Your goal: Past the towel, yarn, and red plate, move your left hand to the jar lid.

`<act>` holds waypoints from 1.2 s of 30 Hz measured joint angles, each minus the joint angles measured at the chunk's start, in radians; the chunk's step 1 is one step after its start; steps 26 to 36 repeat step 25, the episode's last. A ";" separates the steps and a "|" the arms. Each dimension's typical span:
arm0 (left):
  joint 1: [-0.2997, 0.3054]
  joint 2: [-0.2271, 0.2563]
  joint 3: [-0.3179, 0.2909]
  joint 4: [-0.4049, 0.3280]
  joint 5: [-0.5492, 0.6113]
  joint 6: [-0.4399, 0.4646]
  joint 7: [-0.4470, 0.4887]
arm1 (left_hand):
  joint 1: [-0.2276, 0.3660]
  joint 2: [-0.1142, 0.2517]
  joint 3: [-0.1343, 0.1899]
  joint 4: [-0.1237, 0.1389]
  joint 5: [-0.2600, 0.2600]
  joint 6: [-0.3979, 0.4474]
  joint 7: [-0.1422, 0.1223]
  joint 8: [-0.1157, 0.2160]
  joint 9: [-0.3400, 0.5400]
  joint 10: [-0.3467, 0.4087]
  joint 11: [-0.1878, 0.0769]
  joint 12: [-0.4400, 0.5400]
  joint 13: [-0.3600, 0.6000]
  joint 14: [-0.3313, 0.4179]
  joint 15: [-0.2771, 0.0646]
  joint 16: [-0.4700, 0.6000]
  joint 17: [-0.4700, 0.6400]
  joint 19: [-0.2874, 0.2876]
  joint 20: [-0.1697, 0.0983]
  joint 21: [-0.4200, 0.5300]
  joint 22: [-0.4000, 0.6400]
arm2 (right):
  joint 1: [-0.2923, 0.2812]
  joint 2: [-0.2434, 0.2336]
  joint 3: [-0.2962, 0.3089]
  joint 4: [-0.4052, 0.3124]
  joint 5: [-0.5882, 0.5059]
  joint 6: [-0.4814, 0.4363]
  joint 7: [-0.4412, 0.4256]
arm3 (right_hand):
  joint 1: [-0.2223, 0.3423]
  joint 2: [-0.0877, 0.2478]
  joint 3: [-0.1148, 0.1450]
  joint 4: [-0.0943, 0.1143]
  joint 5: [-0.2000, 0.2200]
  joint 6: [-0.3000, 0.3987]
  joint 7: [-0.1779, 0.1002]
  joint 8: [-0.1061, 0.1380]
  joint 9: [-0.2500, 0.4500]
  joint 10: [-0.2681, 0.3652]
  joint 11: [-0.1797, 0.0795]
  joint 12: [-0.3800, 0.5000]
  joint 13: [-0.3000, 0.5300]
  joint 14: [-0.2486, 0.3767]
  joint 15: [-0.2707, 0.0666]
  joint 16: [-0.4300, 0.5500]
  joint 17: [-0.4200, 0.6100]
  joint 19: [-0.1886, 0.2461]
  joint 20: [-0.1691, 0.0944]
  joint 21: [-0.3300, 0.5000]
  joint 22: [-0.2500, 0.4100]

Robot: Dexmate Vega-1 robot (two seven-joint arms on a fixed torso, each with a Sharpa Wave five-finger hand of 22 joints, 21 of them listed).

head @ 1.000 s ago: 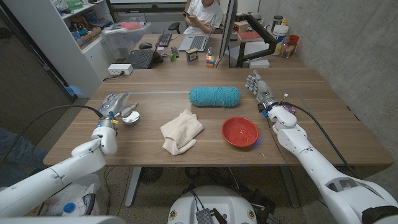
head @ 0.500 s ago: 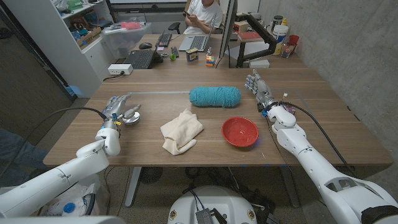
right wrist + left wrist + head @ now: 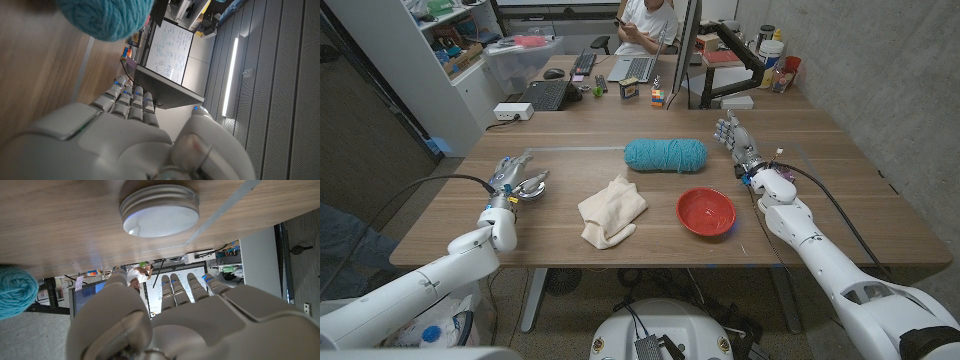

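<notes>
Left hand (image 3: 512, 178) nearer jar lid (image 3: 159, 211)

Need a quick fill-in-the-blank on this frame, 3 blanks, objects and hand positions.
1. The left hand is at the ____ lid.
2. The yarn is ____ in colour.
3. The towel lies between the lid and the ____ plate.

Missing words: jar; teal; red

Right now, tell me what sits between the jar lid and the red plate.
In the head view, the cream towel lies on the table between the jar lid and the red plate; otherwise bare wood.
</notes>
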State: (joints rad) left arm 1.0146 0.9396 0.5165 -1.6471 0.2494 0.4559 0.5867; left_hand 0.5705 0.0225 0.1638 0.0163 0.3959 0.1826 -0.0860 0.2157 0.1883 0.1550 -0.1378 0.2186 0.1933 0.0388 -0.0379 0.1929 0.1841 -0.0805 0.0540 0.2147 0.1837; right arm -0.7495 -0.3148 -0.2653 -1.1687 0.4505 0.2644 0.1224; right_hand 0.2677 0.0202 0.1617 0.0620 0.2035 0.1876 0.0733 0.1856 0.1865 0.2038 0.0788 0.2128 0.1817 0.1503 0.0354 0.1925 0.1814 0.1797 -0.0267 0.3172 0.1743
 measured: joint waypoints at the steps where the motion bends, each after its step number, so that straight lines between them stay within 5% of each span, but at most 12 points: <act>1: -0.001 -0.001 0.001 0.001 0.000 0.000 0.001 | 0.000 0.000 0.000 0.000 0.000 0.000 0.000 0.000 0.000 0.000 0.000 0.000 0.000 0.000 0.000 0.000 0.000 0.000 0.000 0.000 0.000 | 0.005 0.001 -0.001 0.007 0.000 0.001 0.002 | 0.000 0.000 0.000 0.000 0.000 0.000 0.000 0.000 0.000 0.000 0.000 0.000 0.000 0.000 0.000 0.000 0.000 0.003 0.003 0.000 0.000; 36: -0.040 -0.024 0.024 0.030 0.004 0.003 -0.003 | 0.000 0.000 0.000 0.000 0.000 0.009 -0.002 0.000 0.000 0.000 0.000 0.000 0.000 0.008 0.001 0.000 0.000 0.003 0.003 0.000 0.000 | 0.071 0.026 -0.006 0.106 -0.001 0.030 0.040 | 0.000 0.000 0.004 -0.004 0.000 0.000 0.000 0.000 0.000 0.000 0.000 0.000 0.000 0.000 0.000 0.000 0.003 0.003 0.003 -0.008 0.000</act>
